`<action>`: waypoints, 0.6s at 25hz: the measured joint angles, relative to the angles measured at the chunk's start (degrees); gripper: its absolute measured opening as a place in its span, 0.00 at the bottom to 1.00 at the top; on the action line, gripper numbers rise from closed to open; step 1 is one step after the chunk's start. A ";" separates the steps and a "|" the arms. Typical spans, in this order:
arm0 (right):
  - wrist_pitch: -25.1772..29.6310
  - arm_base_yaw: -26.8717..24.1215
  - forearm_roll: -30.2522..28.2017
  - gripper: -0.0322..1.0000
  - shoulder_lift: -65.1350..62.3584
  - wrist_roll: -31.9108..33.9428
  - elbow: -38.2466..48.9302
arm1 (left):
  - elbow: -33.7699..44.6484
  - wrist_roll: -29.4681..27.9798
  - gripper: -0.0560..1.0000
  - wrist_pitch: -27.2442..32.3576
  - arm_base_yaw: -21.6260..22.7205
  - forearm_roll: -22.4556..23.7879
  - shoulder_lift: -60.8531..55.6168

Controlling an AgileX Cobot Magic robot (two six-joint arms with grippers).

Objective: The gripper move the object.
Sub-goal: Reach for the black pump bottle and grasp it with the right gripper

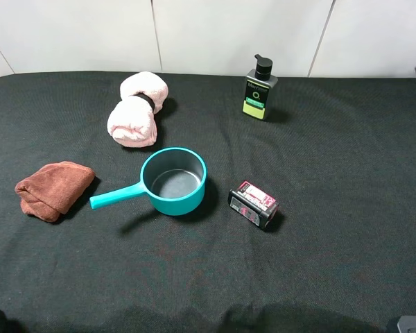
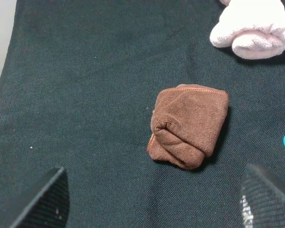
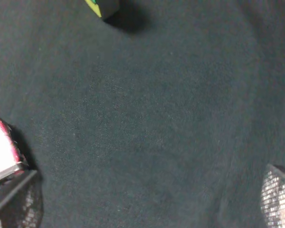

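The dark pump bottle [image 1: 260, 89] with a black pump top and lime-green label stands upright at the back of the black cloth, right of centre. Only a corner of its base shows in the right wrist view [image 3: 102, 5]. My right gripper [image 3: 149, 204] is open and empty, its fingers wide apart over bare cloth, well short of the bottle. My left gripper [image 2: 154, 204] is open and empty, its fingers wide apart just short of a folded brown cloth [image 2: 189, 125]. Neither claw shows clearly in the exterior high view.
A teal saucepan [image 1: 173, 180] sits mid-table with its handle pointing left. A black-and-pink box [image 1: 254, 205] lies to its right, also in the right wrist view [image 3: 2, 152]. A rolled pink towel [image 1: 137, 107] lies at the back left, the brown cloth [image 1: 53, 189] at the left.
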 joint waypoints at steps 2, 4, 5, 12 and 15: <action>-0.20 2.04 -0.26 0.70 3.28 -0.48 -2.11 | 0.00 0.00 0.78 0.00 0.00 0.00 0.00; -0.93 3.87 -0.57 0.70 6.21 -0.53 -4.45 | 0.00 0.00 0.78 0.00 0.00 0.00 0.00; -1.15 4.85 -0.71 0.70 7.80 -0.53 -5.56 | 0.00 0.00 0.78 0.00 0.00 0.00 0.00; -1.28 10.61 -2.67 0.70 17.23 -0.43 -11.71 | 0.00 0.00 0.78 0.00 0.00 0.00 0.00; -1.28 12.43 -3.12 0.70 20.39 -0.43 -14.19 | 0.00 0.00 0.78 0.00 0.00 0.00 0.00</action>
